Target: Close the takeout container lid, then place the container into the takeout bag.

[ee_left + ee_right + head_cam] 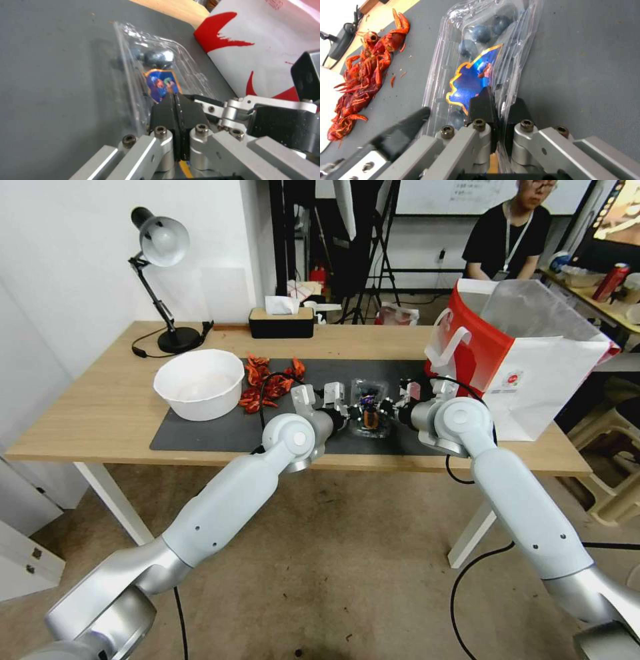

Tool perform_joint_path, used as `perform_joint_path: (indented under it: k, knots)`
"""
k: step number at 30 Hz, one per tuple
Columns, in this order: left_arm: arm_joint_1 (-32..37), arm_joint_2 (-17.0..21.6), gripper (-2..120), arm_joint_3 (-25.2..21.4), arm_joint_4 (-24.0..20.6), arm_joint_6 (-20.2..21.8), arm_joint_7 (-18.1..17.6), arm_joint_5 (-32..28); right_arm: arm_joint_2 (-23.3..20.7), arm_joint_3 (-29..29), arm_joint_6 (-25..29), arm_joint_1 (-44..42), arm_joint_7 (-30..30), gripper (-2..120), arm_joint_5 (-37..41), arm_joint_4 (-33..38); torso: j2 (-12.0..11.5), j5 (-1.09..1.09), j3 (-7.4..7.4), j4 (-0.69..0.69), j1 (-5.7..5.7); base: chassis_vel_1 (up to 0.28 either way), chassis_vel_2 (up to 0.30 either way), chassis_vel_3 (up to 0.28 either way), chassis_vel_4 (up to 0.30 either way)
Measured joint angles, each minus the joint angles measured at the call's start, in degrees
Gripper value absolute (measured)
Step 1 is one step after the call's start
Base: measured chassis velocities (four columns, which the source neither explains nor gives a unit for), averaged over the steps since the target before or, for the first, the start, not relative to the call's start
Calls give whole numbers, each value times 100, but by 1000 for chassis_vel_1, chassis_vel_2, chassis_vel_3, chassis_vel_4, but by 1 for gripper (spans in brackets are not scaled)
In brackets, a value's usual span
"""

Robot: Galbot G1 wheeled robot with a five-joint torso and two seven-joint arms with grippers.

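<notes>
- One takeout container [371, 410] is sitting on the dark mat [220, 432], one takeout bag [527, 360] standing just beside it, one white bowl [199, 382] well apart.
- Bare mat is lying around the container.
- Left gripper [175, 110] is shut on nothing and right gripper [498, 106] is pinching the container's clear edge, jaws nearly together.

Left gripper [178, 110] jaws pinched together; right gripper [498, 106] jaws clamped.

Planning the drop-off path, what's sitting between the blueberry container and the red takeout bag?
In the head view, the right gripper sits between the takeout container and the takeout bag, shut on the container's edge; otherwise only dark mat.
</notes>
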Motion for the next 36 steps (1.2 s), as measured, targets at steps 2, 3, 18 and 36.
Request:
perform_joint_path:
  k: [2,3,18,36]
  knots:
    - [58,105,0,-66,-106,17,21,2,0,14,-1,0,4,1,1,0,0,0,0,0,0,0,0,0,0]
    - [99,156,0,-102,-161,20,35,4,-1,21,-1,0,6,1,2,-1,0,0,0,0,0,0,0,0,0]
    - [1156,1017,0,-811,-1204,59,108,180,-29,64,-3,-27,-23,1,-8,-1,1,-2,0,-3,-1,0,0,0,0]
    - [3697,1741,41,-2494,-3367,2,159,624,-153,1,366,20,-850,0,-770,509,0,-1,1,-2,0,0,0,0,0]
